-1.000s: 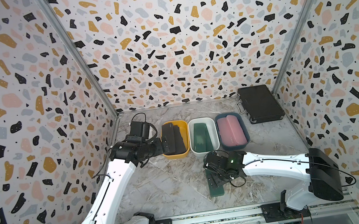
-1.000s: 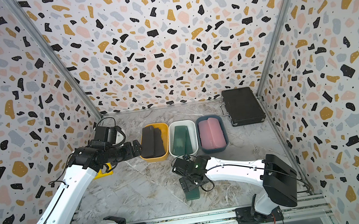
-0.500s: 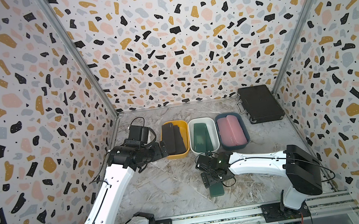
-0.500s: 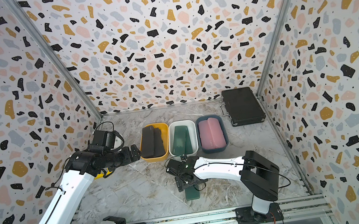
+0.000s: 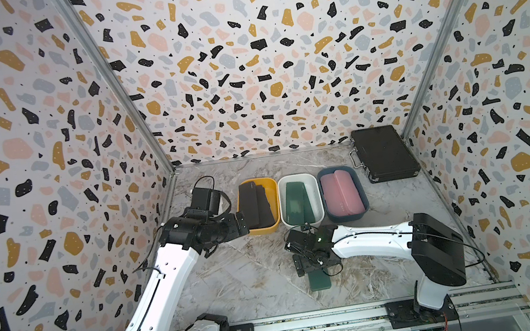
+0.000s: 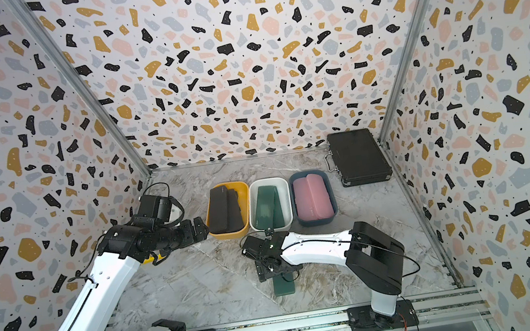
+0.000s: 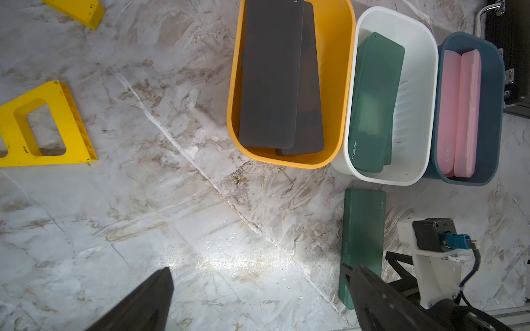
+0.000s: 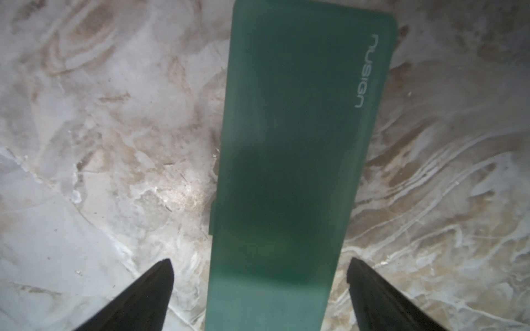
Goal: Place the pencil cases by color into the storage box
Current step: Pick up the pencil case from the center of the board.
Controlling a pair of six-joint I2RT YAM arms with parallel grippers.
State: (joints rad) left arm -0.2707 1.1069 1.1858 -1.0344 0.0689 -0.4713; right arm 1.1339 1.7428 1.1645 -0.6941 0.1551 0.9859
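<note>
**Loose case.** I see one green case [image 5: 319, 280] flat on the desk [image 5: 255, 280], just in front of the white bin [image 5: 315, 187], with its long side pointing at that bin.

**Right gripper** [image 8: 259, 260]. It hangs over this case with its jaws wide apart, one on each side. A gap shows at each tip, so nothing is clamped.

**Left gripper** [image 7: 256, 269]. Its jaws are likewise apart and empty, and it hangs by the near corner of the yellow bin [image 5: 262, 230].

**Bins.** Black cases [image 5: 255, 206] lie in the yellow bin, green cases [image 5: 295, 201] in the white bin and pink cases [image 5: 341, 191] in the blue bin [image 5: 348, 217].

**Other.** A briefcase [image 5: 383, 153] lies at the back right.
</note>
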